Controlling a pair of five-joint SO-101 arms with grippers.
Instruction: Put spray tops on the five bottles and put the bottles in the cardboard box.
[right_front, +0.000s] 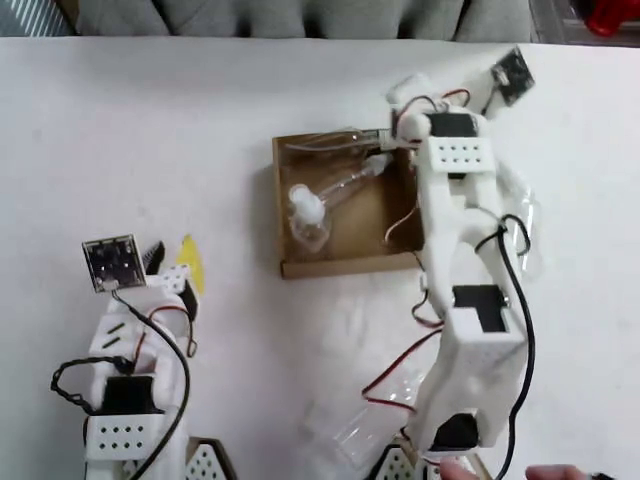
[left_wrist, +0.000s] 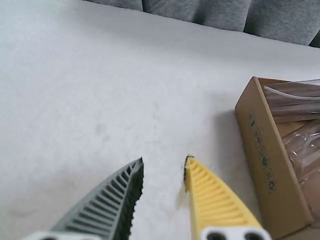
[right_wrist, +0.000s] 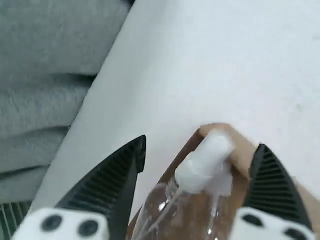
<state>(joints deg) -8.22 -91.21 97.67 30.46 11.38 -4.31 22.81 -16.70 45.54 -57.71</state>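
The cardboard box (right_front: 300, 266) sits mid-table with two clear bottles in it. One bottle (right_front: 312, 210) with a white spray top lies slantwise; another (right_front: 330, 140) lies along the far wall. My right gripper (right_front: 386, 142) hangs over the box's far right part. In its wrist view it (right_wrist: 200, 147) is open, black fingers (right_wrist: 120, 175) on either side of a bottle's white spray top (right_wrist: 205, 160) near a box corner (right_wrist: 212, 129). My left gripper (left_wrist: 164, 161) is open and empty over bare table left of the box (left_wrist: 265, 160), also at the lower left (right_front: 170, 258).
Clear plastic bottles lie on the table near the right arm's base (right_front: 345, 430) and under that arm (right_front: 522, 235). A person's hand (right_front: 545, 472) shows at the near edge. A grey sofa (left_wrist: 225, 15) runs along the far side.
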